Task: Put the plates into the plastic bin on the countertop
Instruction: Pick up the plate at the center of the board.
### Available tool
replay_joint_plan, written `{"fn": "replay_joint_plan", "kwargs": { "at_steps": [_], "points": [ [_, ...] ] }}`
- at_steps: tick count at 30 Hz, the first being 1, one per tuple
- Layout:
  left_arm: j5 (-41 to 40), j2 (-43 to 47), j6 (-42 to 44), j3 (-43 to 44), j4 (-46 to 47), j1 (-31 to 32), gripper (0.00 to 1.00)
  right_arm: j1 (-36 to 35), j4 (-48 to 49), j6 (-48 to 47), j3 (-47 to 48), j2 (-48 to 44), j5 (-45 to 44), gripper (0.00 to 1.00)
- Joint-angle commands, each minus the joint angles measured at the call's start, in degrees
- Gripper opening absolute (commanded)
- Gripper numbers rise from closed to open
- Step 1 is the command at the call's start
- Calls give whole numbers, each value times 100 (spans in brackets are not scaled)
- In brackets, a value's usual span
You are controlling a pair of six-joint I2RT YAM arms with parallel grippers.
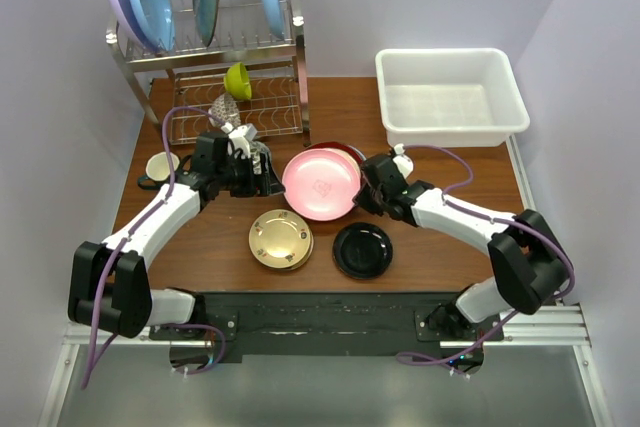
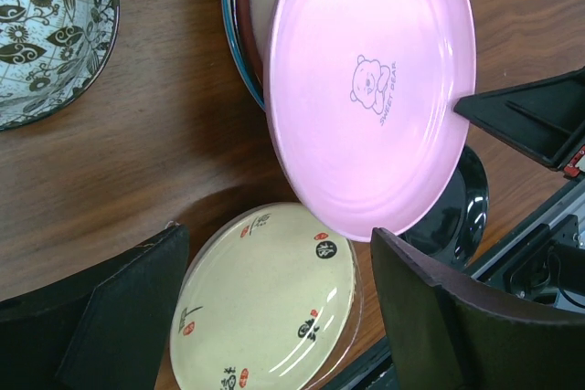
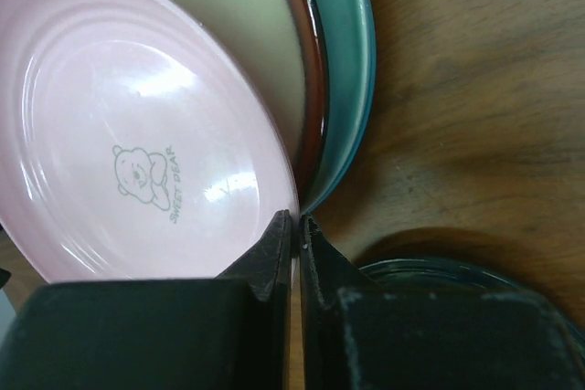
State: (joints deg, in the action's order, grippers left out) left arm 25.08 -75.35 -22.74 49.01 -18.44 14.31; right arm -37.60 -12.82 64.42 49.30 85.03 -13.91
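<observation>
Closest to the lens are the two black fingers of my right claw (image 3: 294,222). They are pressed almost together, and as far as I can see they nip the near rim of the pink plate (image 3: 137,134) between their tips. This plate has a little bear printed on it. It lies on top of a stack and looks a bit tilted over the cream plate with the maroon rim (image 3: 228,6) and the teal plate (image 3: 345,52) below it. Just beside my fingers, on the right, the edge of the black plate (image 3: 439,271) shows.

My left claw (image 2: 279,262) is spread wide and holds nothing. It hangs above the place where the pink plate's other edge comes near the pale plate with red marks (image 2: 265,308).

Farther out, the plastic bin (image 1: 450,129) stands at the far right corner of the tabletop (image 1: 220,247), well apart from the stack, and I see no plate in it.

I judge that the step in hand is the grasp of the first plate; the carrying is not yet begun. The next move calls for my left claw to close on the plate's other edge as the right one lets go. The hold is only on a thin rim, so the plate may droop or slip.
</observation>
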Motion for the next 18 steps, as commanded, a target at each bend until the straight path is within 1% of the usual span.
{"fn": "replay_joint_plan", "kwargs": {
  "at_steps": [1, 10, 18],
  "points": [
    [137, 117, 51, 73, 270, 28, 85, -10, -256, -158, 229, -303, -94, 0],
    [339, -190, -160, -111, 735, 151, 85, -19, -116, -141, -236, -812, 2, 0],
    [463, -515, -512, -234, 1210, 432, 81, -19, 69, -211, -465, -1111, 248, 0]
  ]
}}
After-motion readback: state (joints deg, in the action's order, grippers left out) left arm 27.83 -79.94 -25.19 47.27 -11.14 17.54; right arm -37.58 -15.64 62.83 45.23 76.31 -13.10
